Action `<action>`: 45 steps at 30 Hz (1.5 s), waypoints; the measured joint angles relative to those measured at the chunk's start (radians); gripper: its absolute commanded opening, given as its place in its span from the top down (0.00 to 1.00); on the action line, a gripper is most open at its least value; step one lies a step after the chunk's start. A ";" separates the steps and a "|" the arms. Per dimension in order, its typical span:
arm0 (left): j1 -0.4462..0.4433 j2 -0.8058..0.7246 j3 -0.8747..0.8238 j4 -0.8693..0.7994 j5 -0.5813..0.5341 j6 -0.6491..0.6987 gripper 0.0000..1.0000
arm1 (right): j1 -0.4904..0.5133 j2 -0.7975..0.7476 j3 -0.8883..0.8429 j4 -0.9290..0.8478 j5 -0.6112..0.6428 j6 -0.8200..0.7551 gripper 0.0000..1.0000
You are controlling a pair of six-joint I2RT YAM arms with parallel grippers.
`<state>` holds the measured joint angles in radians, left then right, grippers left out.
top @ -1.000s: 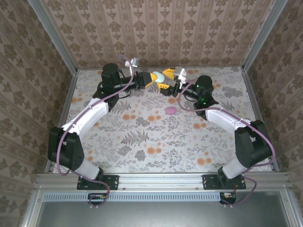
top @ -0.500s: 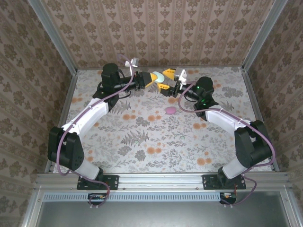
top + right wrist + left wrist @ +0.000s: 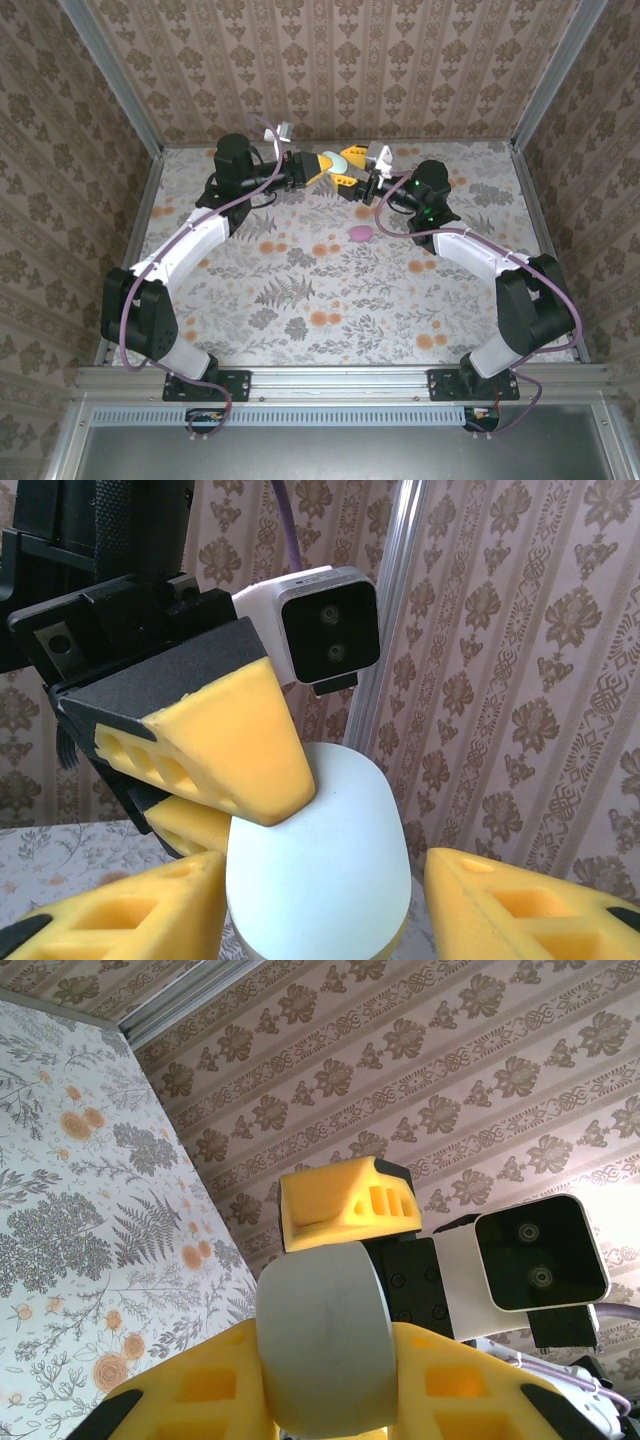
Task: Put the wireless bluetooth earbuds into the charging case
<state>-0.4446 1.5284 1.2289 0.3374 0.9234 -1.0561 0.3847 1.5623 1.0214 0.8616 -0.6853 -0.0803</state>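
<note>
My left gripper is shut on a pale mint oval charging case, held above the table's far edge. In the left wrist view the case sits clamped between my yellow fingers. My right gripper faces it from the right and straddles the case. Its left finger is at the case's edge. Its right finger stands a little apart, so the right gripper is open. One left-gripper finger presses on the case's flat face. The earbuds are out of view.
A pink oval case lies on the floral table just in front of the grippers. The patterned back wall stands close behind them. Metal corner posts frame the sides.
The right gripper's jaws have narrowed around the mint case. Both arms have hardly moved, and the left gripper keeps its hold.
</note>
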 measured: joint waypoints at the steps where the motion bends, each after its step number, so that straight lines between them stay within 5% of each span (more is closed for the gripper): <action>1: 0.000 0.000 0.000 0.000 0.000 0.000 0.84 | 0.000 0.000 0.002 -0.004 0.000 -0.002 0.48; 10: 0.000 0.000 0.000 -0.001 -0.002 0.000 0.84 | 0.005 0.000 0.018 -0.043 -0.003 -0.002 0.47; 18: 0.000 0.000 0.000 -0.001 0.000 0.000 0.82 | 0.006 0.000 0.021 -0.066 -0.003 -0.005 0.57; 24: 0.001 -0.002 0.000 -0.024 -0.010 0.031 0.39 | 0.006 0.000 0.027 -0.092 -0.003 0.005 0.62; 29: 0.012 -0.086 -0.042 -0.087 -0.076 0.234 0.37 | -0.017 -0.006 0.055 -0.203 -0.048 0.078 0.63; 35: 0.013 -0.296 -0.237 -0.011 -0.139 0.644 0.42 | -0.064 -0.034 0.140 -0.399 -0.216 0.182 0.64; 40: 0.014 -0.277 -0.267 0.005 -0.071 0.864 0.42 | -0.066 -0.067 0.164 -0.486 -0.344 0.216 0.64; 45: 0.004 -0.242 -0.266 0.009 0.013 0.941 0.40 | -0.066 -0.069 0.190 -0.542 -0.415 0.215 0.64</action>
<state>-0.4404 1.2861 0.9627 0.3466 0.9367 -0.1154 0.3187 1.4937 1.2114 0.3199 -1.1007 0.1345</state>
